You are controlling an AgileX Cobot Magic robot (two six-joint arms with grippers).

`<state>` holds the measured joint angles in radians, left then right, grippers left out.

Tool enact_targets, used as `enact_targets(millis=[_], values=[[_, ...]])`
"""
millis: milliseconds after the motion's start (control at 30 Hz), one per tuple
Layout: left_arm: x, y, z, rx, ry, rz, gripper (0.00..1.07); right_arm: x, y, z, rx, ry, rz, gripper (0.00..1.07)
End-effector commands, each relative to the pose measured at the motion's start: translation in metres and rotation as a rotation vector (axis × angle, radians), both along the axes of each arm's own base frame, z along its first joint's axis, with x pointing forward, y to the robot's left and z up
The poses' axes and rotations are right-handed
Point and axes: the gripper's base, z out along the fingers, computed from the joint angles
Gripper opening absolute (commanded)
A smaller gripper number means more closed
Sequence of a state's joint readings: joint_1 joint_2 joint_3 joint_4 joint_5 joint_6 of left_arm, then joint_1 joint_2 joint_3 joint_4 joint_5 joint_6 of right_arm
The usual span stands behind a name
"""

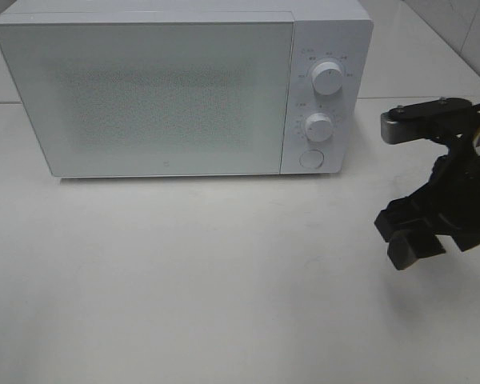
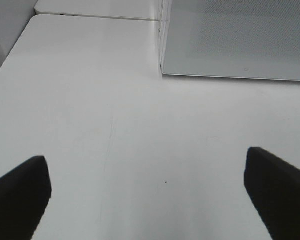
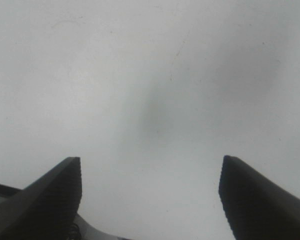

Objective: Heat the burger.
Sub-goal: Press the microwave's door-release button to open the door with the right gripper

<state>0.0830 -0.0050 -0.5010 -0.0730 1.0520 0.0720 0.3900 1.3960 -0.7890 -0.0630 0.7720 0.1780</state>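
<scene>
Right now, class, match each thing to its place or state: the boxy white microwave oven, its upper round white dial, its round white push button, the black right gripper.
1. boxy white microwave oven
2. upper round white dial
3. round white push button
4. black right gripper

A. lowest of three controls
B. open, over the white table
C. closed
D. topmost of three controls

Pairs: 1-C, 2-D, 3-A, 4-B.

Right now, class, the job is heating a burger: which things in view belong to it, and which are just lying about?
For the job: microwave, door shut; upper knob; lower knob; button. The burger shows in no view.
Lying about: nothing loose that I can see; only the table.
</scene>
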Motion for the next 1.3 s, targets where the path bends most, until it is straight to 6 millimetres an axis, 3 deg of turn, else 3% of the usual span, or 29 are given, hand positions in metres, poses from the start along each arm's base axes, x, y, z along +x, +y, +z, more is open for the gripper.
enact_targets(millis=[33, 100, 167, 200, 233, 300, 400, 467, 500, 667, 833, 1000, 1167, 1300], values=[[-0.003, -0.001, 0.0, -0.009, -0.035, 0.001, 0.98, -0.012, -0.006, 0.014, -0.015, 0.011, 0.023, 0.75], [-0.003, -0.001, 0.0, -0.009, -0.035, 0.001, 0.98, -0.027, -0.012, 0.035, -0.005, -0.039, 0.035, 0.75], [-0.003, -0.001, 0.0, -0.009, -0.035, 0.001, 0.98, -0.031, -0.014, 0.041, 0.003, -0.061, 0.035, 0.75], [-0.003, -0.001, 0.0, -0.009, -0.035, 0.001, 0.98, -0.043, -0.019, 0.057, 0.026, -0.12, 0.033, 0.75], [-0.003, -0.001, 0.0, -0.009, -0.035, 0.001, 0.98, -0.043, -0.019, 0.057, 0.026, -0.12, 0.033, 0.75], [-0.003, -0.001, 0.0, -0.009, -0.035, 0.001, 0.98, -0.063, -0.027, 0.08, 0.063, -0.217, 0.03, 0.75], [-0.003, -0.001, 0.0, -0.009, -0.035, 0.001, 0.98, -0.076, -0.033, 0.091, 0.083, -0.269, 0.029, 0.75], [-0.003, -0.001, 0.0, -0.009, -0.035, 0.001, 0.98, -0.101, -0.043, 0.109, 0.12, -0.367, 0.026, 0.75], [-0.003, -0.001, 0.0, -0.009, -0.035, 0.001, 0.98, -0.101, -0.043, 0.109, 0.12, -0.367, 0.026, 0.75], [-0.003, -0.001, 0.0, -0.009, -0.035, 0.001, 0.98, -0.15, -0.064, 0.127, 0.166, -0.518, 0.022, 0.75], [-0.003, -0.001, 0.0, -0.009, -0.035, 0.001, 0.98, -0.178, -0.077, 0.12, 0.176, -0.59, 0.017, 0.75], [-0.003, -0.001, 0.0, -0.009, -0.035, 0.001, 0.98, -0.206, -0.09, 0.091, 0.196, -0.669, 0.01, 0.75], [-0.003, -0.001, 0.0, -0.009, -0.035, 0.001, 0.98, -0.217, -0.094, 0.07, 0.202, -0.704, -0.013, 0.75], [-0.003, -0.001, 0.0, -0.009, -0.035, 0.001, 0.98, -0.22, -0.095, 0.067, 0.201, -0.771, -0.072, 0.75]])
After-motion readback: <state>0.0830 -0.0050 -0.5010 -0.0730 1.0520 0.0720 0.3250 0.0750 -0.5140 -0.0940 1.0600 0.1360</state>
